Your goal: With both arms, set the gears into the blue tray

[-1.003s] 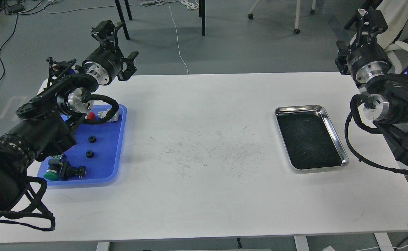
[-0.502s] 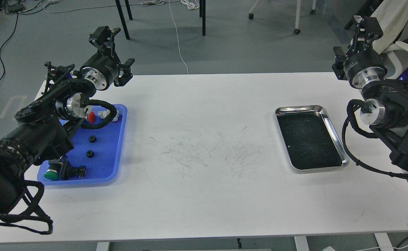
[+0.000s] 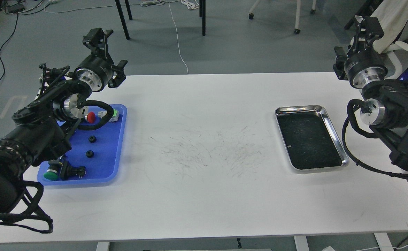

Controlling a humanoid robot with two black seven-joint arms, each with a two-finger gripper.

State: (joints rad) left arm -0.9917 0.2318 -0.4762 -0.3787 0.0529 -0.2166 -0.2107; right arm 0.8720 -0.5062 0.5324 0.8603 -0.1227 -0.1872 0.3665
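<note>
Two small black gears [image 3: 92, 139] [image 3: 89, 153] lie inside the blue tray [image 3: 110, 158] at the table's left side. My left arm reaches over the tray's far left corner, and its gripper [image 3: 97, 36] is raised beyond the table's back edge, away from the gears. It looks small and dark, but its fingers can be told apart. Beyond the table's far right corner my right gripper [image 3: 366, 23] is also raised, holding nothing that I can see, and its fingers are just as clear.
A red-capped push button [image 3: 91, 117] and a green-capped one [image 3: 52, 174] share the blue tray with the gears. A shiny silver tray [image 3: 299, 108] with a dark bottom sits at the right. Chair legs and cables stand on the floor behind the table.
My left gripper has moved to the left and sunk a little. The right gripper sank a little, then held still. The gears have not moved.
</note>
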